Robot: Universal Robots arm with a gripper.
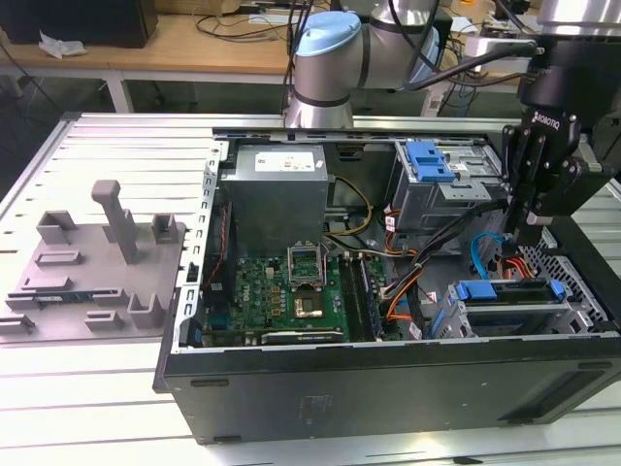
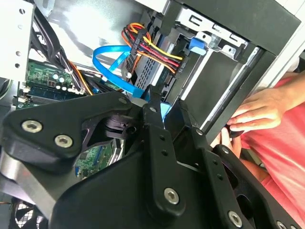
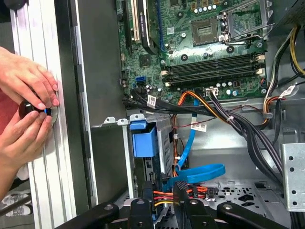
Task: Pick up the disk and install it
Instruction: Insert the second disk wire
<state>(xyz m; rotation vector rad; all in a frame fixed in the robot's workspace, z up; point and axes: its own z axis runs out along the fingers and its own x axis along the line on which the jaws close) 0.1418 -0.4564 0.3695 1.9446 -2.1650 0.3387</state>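
Hovering inside the open computer case (image 1: pixel 388 374), my claw (image 1: pixel 524 209) hangs just above the drive bay, its fingers (image 2: pixel 159 143) close together around a sliver of blue, while the disk (image 1: pixel 509 306) sits seated in its bay below, cables routed behind.

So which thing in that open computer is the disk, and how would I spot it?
Look inside the open black computer case, at the corner toward the exterior view's right, just below the gripper. The disk stands on edge in a metal cage there. Its bright blue plastic frame sets it apart from the green circuit board beside it.
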